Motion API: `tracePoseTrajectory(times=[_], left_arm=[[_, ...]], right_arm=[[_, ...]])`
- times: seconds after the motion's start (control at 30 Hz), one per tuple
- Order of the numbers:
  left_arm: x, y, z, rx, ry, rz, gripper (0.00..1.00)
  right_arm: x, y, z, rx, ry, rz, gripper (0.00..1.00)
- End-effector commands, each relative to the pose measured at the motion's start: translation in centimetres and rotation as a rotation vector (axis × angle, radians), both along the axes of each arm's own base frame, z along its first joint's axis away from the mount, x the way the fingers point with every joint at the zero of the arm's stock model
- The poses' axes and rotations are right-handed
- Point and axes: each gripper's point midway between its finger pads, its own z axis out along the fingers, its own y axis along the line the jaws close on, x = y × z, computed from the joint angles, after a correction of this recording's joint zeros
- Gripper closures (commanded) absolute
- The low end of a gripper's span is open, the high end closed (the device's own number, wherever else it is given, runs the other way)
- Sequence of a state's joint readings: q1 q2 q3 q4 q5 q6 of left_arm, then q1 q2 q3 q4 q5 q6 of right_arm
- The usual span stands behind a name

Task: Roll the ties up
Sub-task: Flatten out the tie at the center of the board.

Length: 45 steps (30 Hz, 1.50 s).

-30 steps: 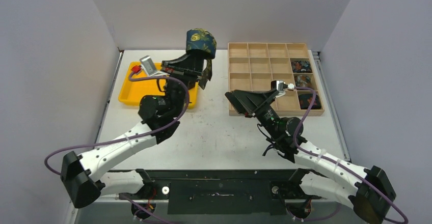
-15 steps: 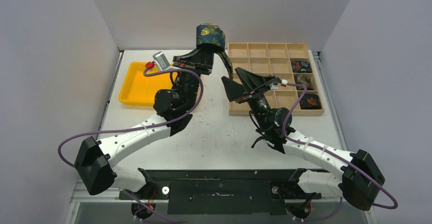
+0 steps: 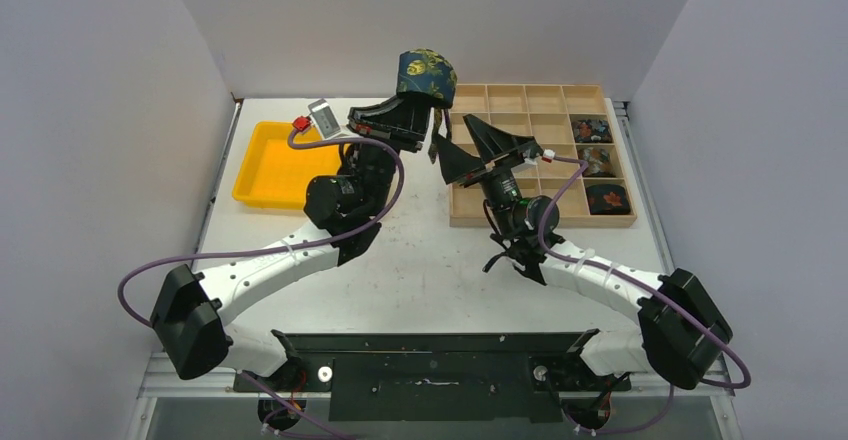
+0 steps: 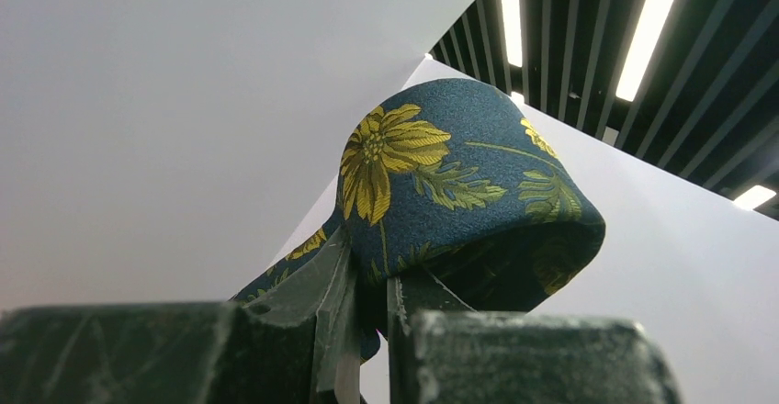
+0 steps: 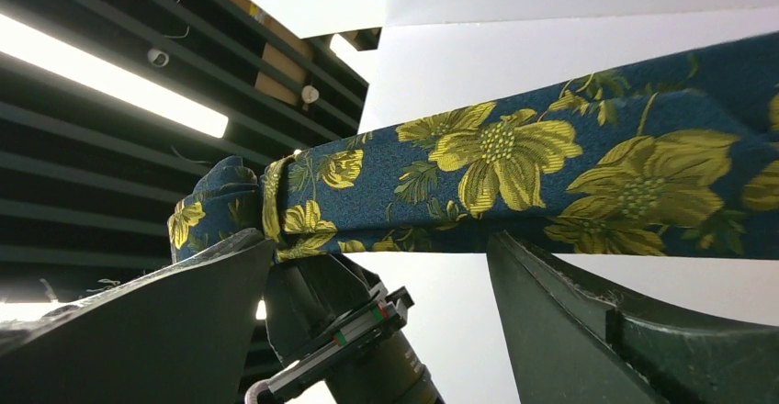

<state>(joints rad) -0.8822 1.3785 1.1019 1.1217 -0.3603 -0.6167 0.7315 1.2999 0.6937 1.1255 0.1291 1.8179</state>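
Observation:
A navy tie [image 3: 426,71] with yellow flowers is held high in the air, folded into a loop over my left gripper [image 3: 419,108], which is shut on it. In the left wrist view the loop [image 4: 459,184] bulges above the pinching fingers [image 4: 367,308]. A tail [image 3: 437,142] hangs down from the loop. My right gripper [image 3: 462,146] is open, raised beside the tail; in the right wrist view the tie strip [image 5: 514,184] runs across just above and between its spread fingers, touching neither clearly. Three rolled ties [image 3: 592,128] [image 3: 599,161] [image 3: 608,198] sit in the wooden tray's right column.
A wooden compartment tray [image 3: 515,105] stands at the back right. A yellow bin [image 3: 270,165] stands at the back left, partly behind the left arm. White walls enclose the table on three sides.
The left gripper has carried the tie a little to the right, away from the yellow bin. The right gripper has moved from the tray's front edge to beside the hanging tail.

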Motion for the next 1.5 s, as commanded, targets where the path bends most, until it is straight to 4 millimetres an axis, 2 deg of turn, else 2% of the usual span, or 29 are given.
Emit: tracePoseTrajectory(times=[0.0,0.13,0.27,0.43,0.67,0.83,1.07,1.27,1.4,1.47], left_arm=[[-2.1,0.8,3.8,-0.066,-0.115,-0.031,1.00],[-1.7,1.0,4.0,-0.042,-0.111,0.010,1.00],[-1.4,0.8,4.1,-0.041,-0.113,0.014,1.00],[-1.4,0.2,4.3,-0.042,-0.117,-0.001,1.00],[-2.8,-1.3,4.5,-0.034,-0.148,-0.063,1.00],[-3.7,-2.1,4.4,-0.033,-0.164,-0.110,1.00],[-4.6,-1.5,3.5,-0.039,-0.156,-0.119,1.00],[-4.7,-0.9,2.6,-0.072,-0.136,-0.129,1.00],[-4.7,-0.5,2.1,-0.092,-0.124,-0.125,1.00],[-4.5,-0.3,1.7,-0.106,-0.110,-0.116,1.00]], right_arm=[[-2.4,-1.2,5.6,0.148,-0.156,0.055,0.10],[-3.4,-2.3,6.0,0.117,-0.161,0.023,0.10],[-4.4,-2.6,6.8,0.096,-0.182,0.025,0.10],[-5.6,-1.5,7.4,0.070,-0.195,0.048,0.10],[-5.0,-0.6,7.3,0.117,-0.194,0.075,0.10],[-4.0,-1.2,7.0,0.127,-0.173,0.047,0.10],[-2.0,-3.7,6.4,0.146,-0.148,-0.029,0.09],[-1.3,-3.6,6.9,0.154,-0.166,-0.038,0.00],[-0.9,-3.8,7.3,0.159,-0.181,-0.053,0.14],[-0.8,-3.8,7.6,0.157,-0.189,-0.061,0.25]])
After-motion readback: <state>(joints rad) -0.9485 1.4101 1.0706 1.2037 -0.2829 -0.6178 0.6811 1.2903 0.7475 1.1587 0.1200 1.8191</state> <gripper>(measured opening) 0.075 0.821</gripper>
